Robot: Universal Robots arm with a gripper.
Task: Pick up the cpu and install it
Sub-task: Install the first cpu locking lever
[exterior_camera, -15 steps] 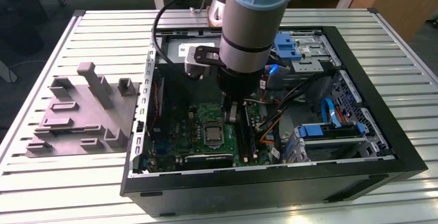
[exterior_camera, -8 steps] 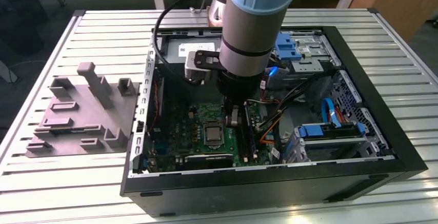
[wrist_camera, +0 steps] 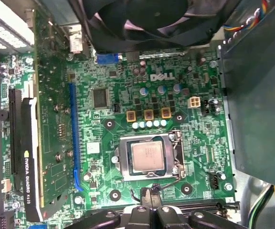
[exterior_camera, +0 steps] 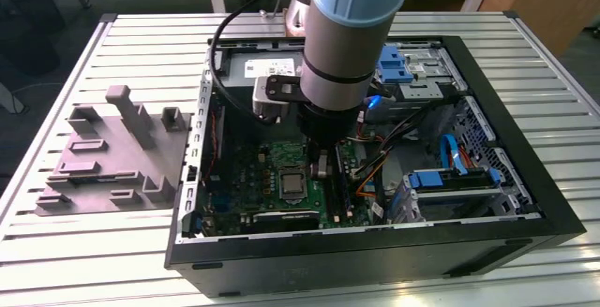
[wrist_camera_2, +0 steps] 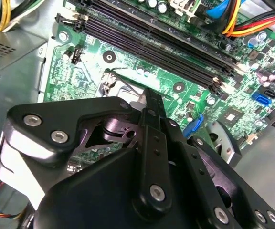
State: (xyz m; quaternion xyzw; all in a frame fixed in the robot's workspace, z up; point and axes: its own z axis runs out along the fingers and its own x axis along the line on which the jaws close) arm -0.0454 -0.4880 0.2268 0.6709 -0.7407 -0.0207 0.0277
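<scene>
Reaching down into an open computer case (exterior_camera: 525, 180) that lies on a slatted metal table (exterior_camera: 94, 251), the arm (exterior_camera: 347, 47) stands over the green motherboard (exterior_camera: 272, 180) in the exterior view. The gripper (exterior_camera: 324, 163) is close above the board, just beside the CPU socket (exterior_camera: 292, 184) on the exterior view's right. A grey moulded tray (exterior_camera: 108, 156) with raised blocks rests on the table at the exterior view's left, outside the case.

In the second wrist view, the gripper's black linkage (wrist_camera_2: 147, 181) fills the foreground. Its fingers meet at a narrow tip (wrist_camera_2: 149, 100) with no gap visible, holding nothing that can be seen. Memory slots (wrist_camera_2: 152, 45) run across the board beyond.

In the first wrist view, the cpu (wrist_camera: 147, 157) sits flat inside its socket frame (wrist_camera: 149, 155), silvery top upward. The fingertips (wrist_camera: 150, 195) are near the socket's edge, apart from the chip. A graphics card (wrist_camera: 27, 152) stands in a slot alongside, and a black fan (wrist_camera: 142, 21) overhangs the board.
</scene>
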